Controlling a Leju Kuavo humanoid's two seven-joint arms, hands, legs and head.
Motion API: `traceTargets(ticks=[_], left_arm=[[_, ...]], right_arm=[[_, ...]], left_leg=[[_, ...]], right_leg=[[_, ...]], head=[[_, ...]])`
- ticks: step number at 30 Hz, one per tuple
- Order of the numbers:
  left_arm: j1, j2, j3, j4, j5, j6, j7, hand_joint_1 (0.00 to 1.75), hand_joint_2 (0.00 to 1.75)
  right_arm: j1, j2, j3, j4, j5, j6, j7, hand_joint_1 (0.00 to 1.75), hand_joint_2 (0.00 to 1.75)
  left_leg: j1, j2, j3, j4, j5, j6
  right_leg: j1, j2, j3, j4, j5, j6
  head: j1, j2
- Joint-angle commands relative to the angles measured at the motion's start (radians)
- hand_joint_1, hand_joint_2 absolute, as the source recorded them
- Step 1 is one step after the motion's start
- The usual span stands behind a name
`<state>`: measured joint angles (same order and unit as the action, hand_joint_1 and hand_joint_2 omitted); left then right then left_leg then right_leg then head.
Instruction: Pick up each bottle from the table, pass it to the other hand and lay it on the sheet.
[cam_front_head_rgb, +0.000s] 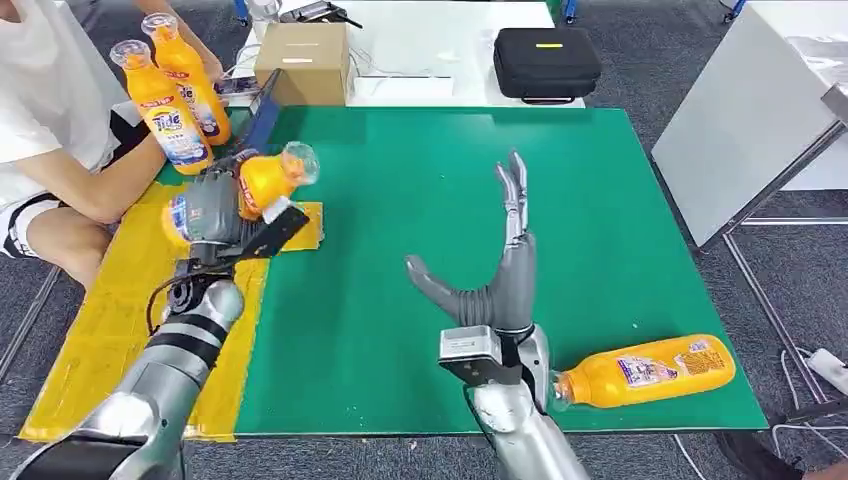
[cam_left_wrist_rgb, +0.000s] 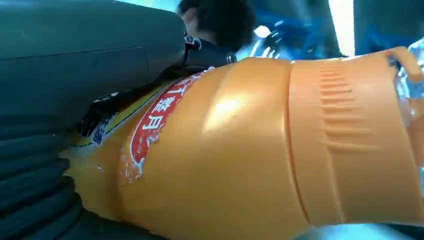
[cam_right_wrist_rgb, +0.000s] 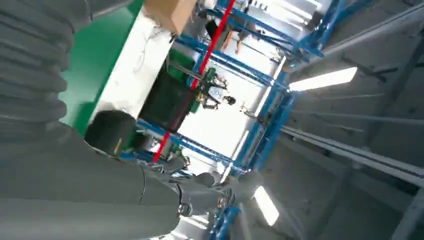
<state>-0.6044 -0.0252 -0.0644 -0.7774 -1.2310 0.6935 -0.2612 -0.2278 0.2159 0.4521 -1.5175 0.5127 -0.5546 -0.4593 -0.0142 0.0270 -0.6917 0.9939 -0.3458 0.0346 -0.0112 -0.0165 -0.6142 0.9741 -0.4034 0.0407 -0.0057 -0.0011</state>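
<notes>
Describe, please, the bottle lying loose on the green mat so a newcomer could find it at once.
On the green mat, look to its near right corner, beside the robot's right arm. There an orange bottle lies flat on its side. No hand holds it.

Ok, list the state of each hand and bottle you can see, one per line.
left hand: grips an orange bottle above the yellow sheet
held bottle: tilted, capped
right hand: open, fingers spread, holding nothing
bottle on green mat: lying on its side
person's two bottles: standing upright

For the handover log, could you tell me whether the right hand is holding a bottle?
No: the right hand is open and empty above the green mat.
</notes>
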Motion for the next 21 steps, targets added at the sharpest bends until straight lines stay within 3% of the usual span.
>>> traceTargets(ticks=[1, 10, 12, 17, 18, 19, 21], left_arm=[[0.13, 0.027, 0.246, 0.108, -0.281, 0.005, 0.008, 1.75, 1.75], [0.144, 0.005, 0.25, 0.149, -0.275, 0.005, 0.001, 1.75, 1.75], [0.144, 0.005, 0.25, 0.149, -0.275, 0.005, 0.001, 1.75, 1.75], [0.144, 0.0, 0.255, 0.147, -0.273, 0.005, -0.001, 1.75, 1.75], [0.142, -0.008, 0.271, 0.157, -0.257, 0.005, -0.018, 1.43, 1.75], [0.136, -0.016, 0.288, 0.171, -0.239, 0.005, -0.039, 0.0, 1.75], [0.126, -0.036, 0.332, 0.196, -0.217, 0.005, -0.074, 0.0, 1.75]], right_arm=[[-0.089, -0.119, 0.049, 0.048, -0.115, 0.171, 0.02, 0.0, 1.75], [-0.091, -0.099, 0.048, 0.1, -0.131, 0.167, -0.01, 0.0, 1.75], [-0.091, -0.099, 0.048, 0.1, -0.131, 0.167, -0.01, 0.0, 1.75], [-0.092, -0.099, 0.049, 0.102, -0.131, 0.167, -0.01, 0.0, 1.75], [-0.092, -0.1, 0.05, 0.104, -0.13, 0.168, -0.01, 0.0, 1.75], [-0.093, -0.099, 0.05, 0.106, -0.13, 0.168, -0.01, 0.0, 1.75], [-0.094, -0.095, 0.05, 0.118, -0.127, 0.171, -0.007, 0.0, 1.75]], left_leg=[[0.0, 0.003, 0.009, 0.0, -0.004, -0.002], [0.001, -0.002, 0.01, 0.001, -0.005, -0.004], [0.0, -0.002, 0.004, -0.001, -0.001, -0.001], [0.001, -0.003, 0.008, 0.001, -0.004, -0.003], [0.001, -0.002, 0.006, 0.0, -0.003, -0.002], [0.002, -0.003, 0.009, 0.002, -0.005, -0.003], [0.002, -0.004, 0.009, 0.001, -0.004, -0.004]], right_leg=[[-0.001, 0.006, 0.008, -0.002, -0.002, -0.001], [0.0, 0.003, 0.01, -0.001, -0.004, -0.002], [0.0, 0.001, 0.003, -0.001, -0.001, -0.001], [0.0, 0.002, 0.008, 0.0, -0.003, -0.002], [0.0, 0.001, 0.006, -0.001, -0.002, -0.001], [0.0, 0.002, 0.009, 0.0, -0.004, -0.002], [0.001, 0.001, 0.009, 0.0, -0.004, -0.002]], head=[[0.0, 0.0], [0.0, 0.0], [0.0, 0.0], [0.0, 0.0], [0.0, 0.0], [0.0, 0.0], [0.0, 0.0]])
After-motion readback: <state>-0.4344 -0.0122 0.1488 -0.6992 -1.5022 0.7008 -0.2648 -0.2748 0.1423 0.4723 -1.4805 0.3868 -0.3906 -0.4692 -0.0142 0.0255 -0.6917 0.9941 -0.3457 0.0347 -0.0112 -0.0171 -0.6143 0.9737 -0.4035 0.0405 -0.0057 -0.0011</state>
